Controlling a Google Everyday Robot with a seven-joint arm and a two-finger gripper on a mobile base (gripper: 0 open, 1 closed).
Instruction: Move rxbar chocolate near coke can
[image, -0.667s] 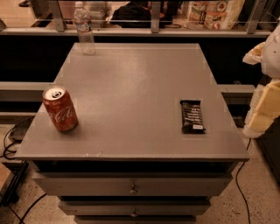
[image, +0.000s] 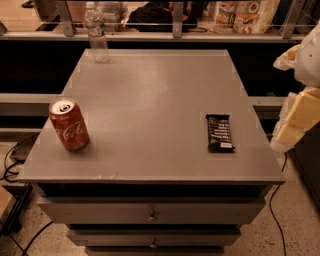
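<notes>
The rxbar chocolate (image: 219, 132), a flat black-wrapped bar with white lettering, lies on the right side of the grey table top (image: 150, 100), lengthwise toward the front. The coke can (image: 68, 124), red with white script and a silver top, stands upright near the front left corner. My gripper (image: 296, 117) hangs at the right edge of the view, off the table's right side, beside and a little above the bar, holding nothing that I can see.
A clear plastic water bottle (image: 96, 33) stands at the back left corner of the table. Drawers (image: 150, 216) sit under the table top. A railing and shelf with snack bags (image: 245, 14) run behind. Cables (image: 12, 165) lie on the floor at left.
The gripper looks to be in much the same spot at the right edge. The can, the bar and the bottle have not moved.
</notes>
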